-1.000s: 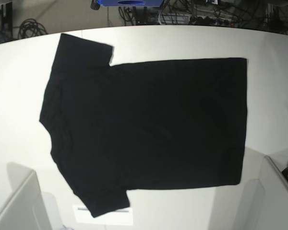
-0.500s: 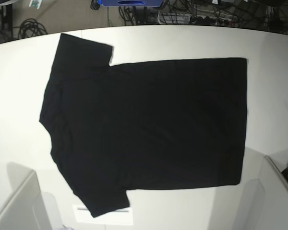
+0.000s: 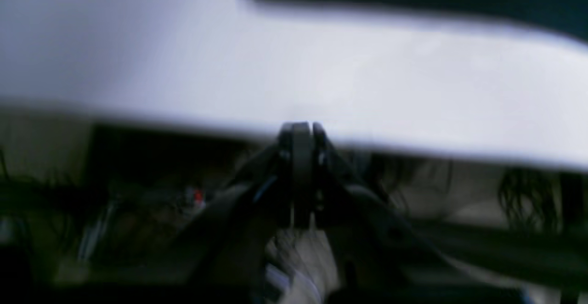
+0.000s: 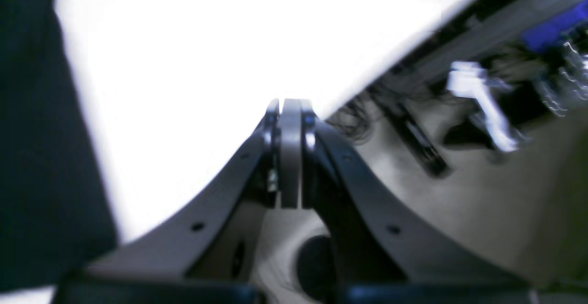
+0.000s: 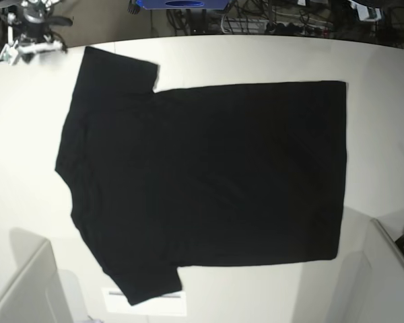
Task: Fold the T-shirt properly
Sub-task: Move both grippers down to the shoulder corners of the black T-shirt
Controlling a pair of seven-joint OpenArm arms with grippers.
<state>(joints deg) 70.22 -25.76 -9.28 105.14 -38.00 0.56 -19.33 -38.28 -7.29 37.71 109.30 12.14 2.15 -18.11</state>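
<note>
T-shirt (image 5: 209, 178) lies flat, unfolded on desk (image 5: 377, 121); both grippers' jaws together, empty: open before pinching a sleeve-side edge squarely.

Both wrist views are blurred. The T-shirt (image 4: 41, 157) is cut off by the frame edge in each. Clutter beyond the table (image 3: 321, 79) is indistinct.

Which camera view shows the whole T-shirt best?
The base view: the T-shirt lies spread flat on the white table, both sleeves and the hem visible. The left wrist view shows only a blurred dark strip at its top edge, the right wrist view only a dark strip along its left edge.
</note>
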